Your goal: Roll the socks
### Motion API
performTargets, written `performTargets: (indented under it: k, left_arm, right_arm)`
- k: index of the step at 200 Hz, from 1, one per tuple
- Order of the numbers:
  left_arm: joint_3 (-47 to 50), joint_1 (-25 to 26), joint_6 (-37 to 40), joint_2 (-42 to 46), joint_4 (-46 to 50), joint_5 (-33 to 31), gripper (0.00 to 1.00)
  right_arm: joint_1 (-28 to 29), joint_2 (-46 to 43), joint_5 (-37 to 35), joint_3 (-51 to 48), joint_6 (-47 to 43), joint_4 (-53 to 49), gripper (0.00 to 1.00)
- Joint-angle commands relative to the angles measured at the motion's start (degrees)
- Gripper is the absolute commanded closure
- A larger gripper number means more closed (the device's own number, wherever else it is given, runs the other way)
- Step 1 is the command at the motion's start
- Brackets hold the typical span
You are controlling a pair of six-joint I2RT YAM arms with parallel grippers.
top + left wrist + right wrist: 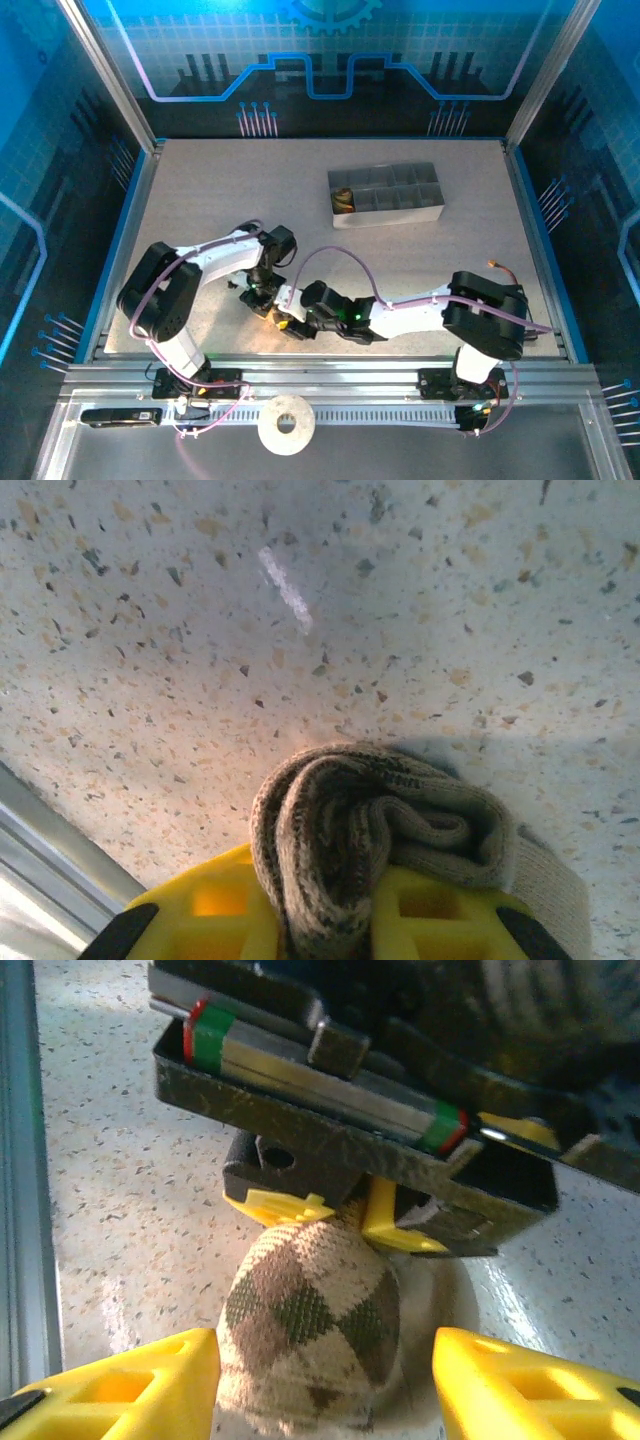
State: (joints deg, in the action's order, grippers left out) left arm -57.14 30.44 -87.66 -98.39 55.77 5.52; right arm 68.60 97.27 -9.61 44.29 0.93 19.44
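Speckled tabletop (200, 200) carried the brown-and-tan diamond-check sock (310, 1340), bunched near the table's near edge. On it the left gripper (330, 915) was clamped; the right gripper (325, 1380) stood with fingers apart, flanking it.

Pale speckled table (200, 200), blue-trimmed at the sides. Toward the far right, sitting flat on it: grey tray (390, 218) with compartments. Near the front edge, left of middle: bunched brown-and-tan diamond-check sock (310, 1340), resting on the bare top, well apart from the tray.
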Motion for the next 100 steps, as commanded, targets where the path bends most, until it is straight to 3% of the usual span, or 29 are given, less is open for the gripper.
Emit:
performTargets:
  k: [1, 53, 77, 100]
  left_arm:
    - [2.1, -0.4, 3.0, -6.0, -8.0, 3.4, 1.00]
    - [-0.3, -0.9, 5.1, -7.3, -8.1, 4.9, 1.00]
    - [-0.8, -0.9, 5.4, -5.0, -7.5, 4.5, 0.95]
    - [-0.9, -1.4, 5.5, -1.1, -6.7, 4.0, 0.80]
  right_arm:
    - [0.6, 2.2, -1.5, 2.4, 1.6, 2.0, 0.42]
    - [-0.6, 7.5, -2.0, 5.8, 4.1, -3.0, 0.46]
    - [-2.6, 9.4, 0.2, 7.4, 6.9, -7.5, 0.63]
    - [-4.1, 10.0, 2.6, 6.4, 8.9, -9.1, 0.81]
